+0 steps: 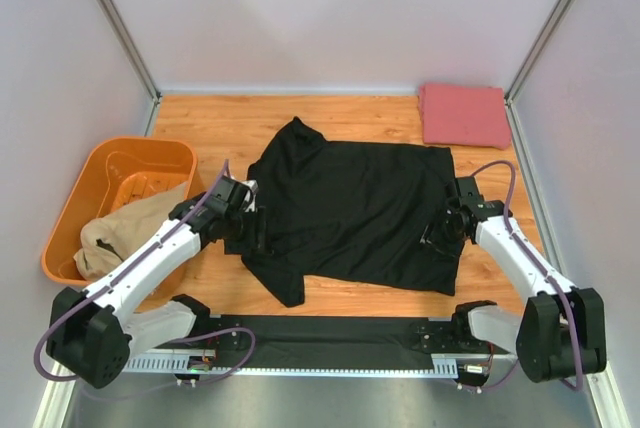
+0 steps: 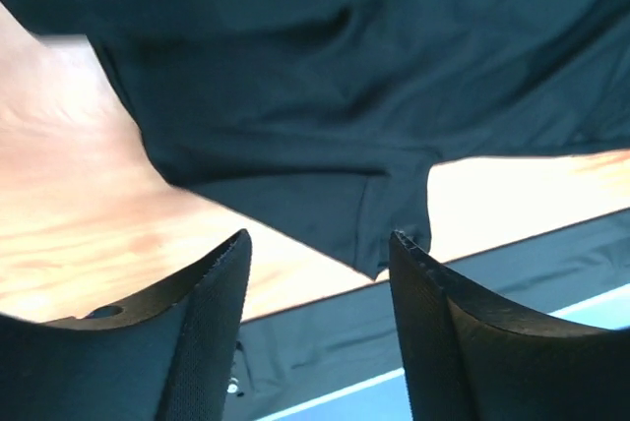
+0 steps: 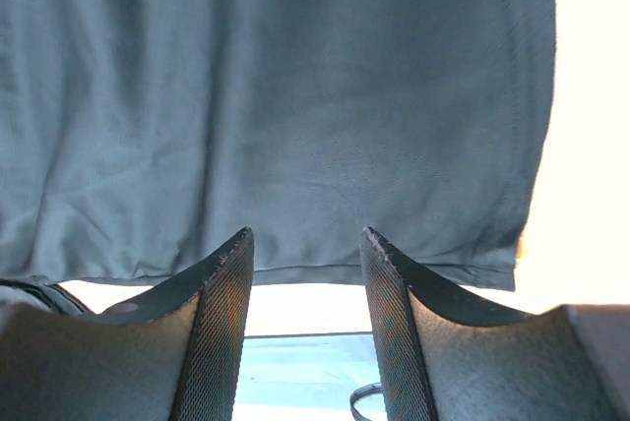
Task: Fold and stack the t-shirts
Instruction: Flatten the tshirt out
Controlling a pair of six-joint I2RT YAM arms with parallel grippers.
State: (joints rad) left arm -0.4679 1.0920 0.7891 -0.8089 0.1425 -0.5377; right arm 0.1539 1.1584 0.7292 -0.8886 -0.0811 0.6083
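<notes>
Black t-shirt [image 1: 350,213] spread flat on the middle of the table [image 1: 215,128], one arm at each side
I see my left gripper [image 1: 252,230] at the shirt's left edge, fingers spread and empty; my right gripper [image 1: 440,231] at the right hem, fingers parted, holding nothing. Pinkish-red t-shirt [image 1: 463,115] lies folded far right; tan t-shirt [image 1: 115,233] slumps in the orange tub [image 1: 100,163] on the left

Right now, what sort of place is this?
Likely a robot lab enclosure: white panel walls with metal corner posts box in a wooden tabletop, with left arm and right arm bolted at its near edge.
</notes>
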